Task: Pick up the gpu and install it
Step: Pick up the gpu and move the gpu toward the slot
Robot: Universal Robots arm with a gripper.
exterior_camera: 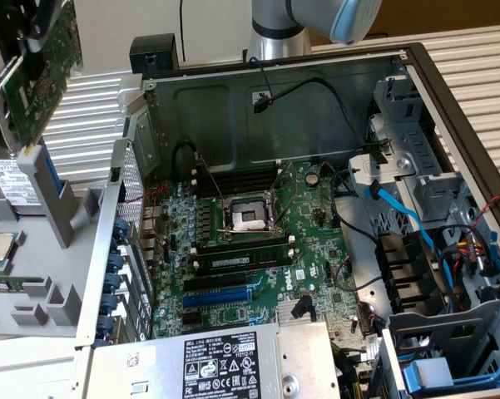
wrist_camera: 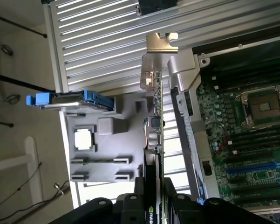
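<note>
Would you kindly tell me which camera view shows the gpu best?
The exterior view: the gpu hangs tilted at that view's upper left, green circuit face toward the camera, above the grey tray. The wrist view sees the card edge-on, a thin strip running from the hand to its silver bracket.

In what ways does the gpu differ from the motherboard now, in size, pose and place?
Size: the gpu is a small card; the motherboard is much larger.
Pose: the gpu hangs tilted in the air, clamped in the gripper; the motherboard lies flat.
Place: the gpu is outside the computer case, at the exterior view's left; the motherboard sits inside it.
Both are green circuit boards.
</note>
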